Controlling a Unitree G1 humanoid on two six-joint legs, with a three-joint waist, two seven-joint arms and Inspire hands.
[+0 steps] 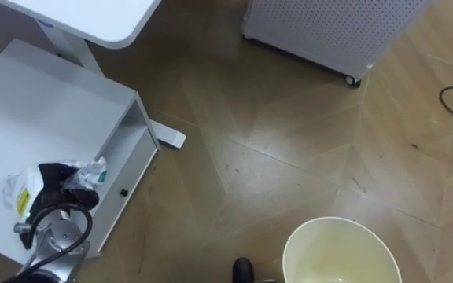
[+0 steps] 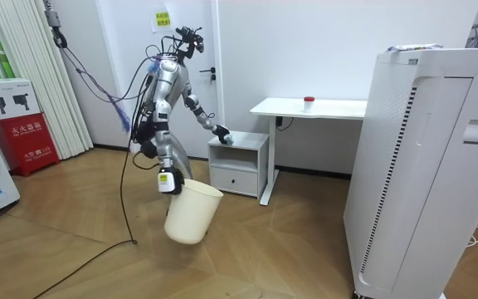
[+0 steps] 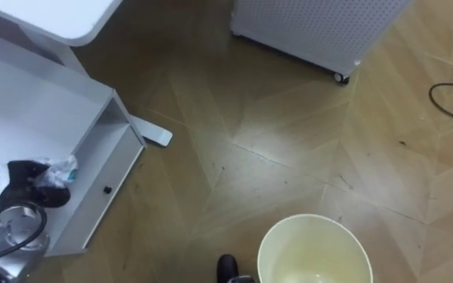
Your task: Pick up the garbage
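Grasp step: pinching the crumpled wrapper (image 1: 94,169) atop the white drawer cabinet (image 1: 46,110) with the left robot hand (image 1: 60,182), curled round it. Holding the cream bin (image 1: 336,245) off the cabinet's front with the right robot hand (image 2: 170,180), grip unreadable. Next, probably: lifting clear of the cabinet, swinging over the bin, releasing.

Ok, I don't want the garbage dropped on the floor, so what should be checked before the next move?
1. Is the left hand closed on the crumpled wrapper: ok.
2. Is the wrapper lifted clear of the cabinet top: cannot tell.
3. Is the bin open and unobstructed: ok.
4. Is the bin under the wrapper: not ok, it hangs off to the right, over the floor.
5. Is the right hand at the bin's rim: ok, in the room view.
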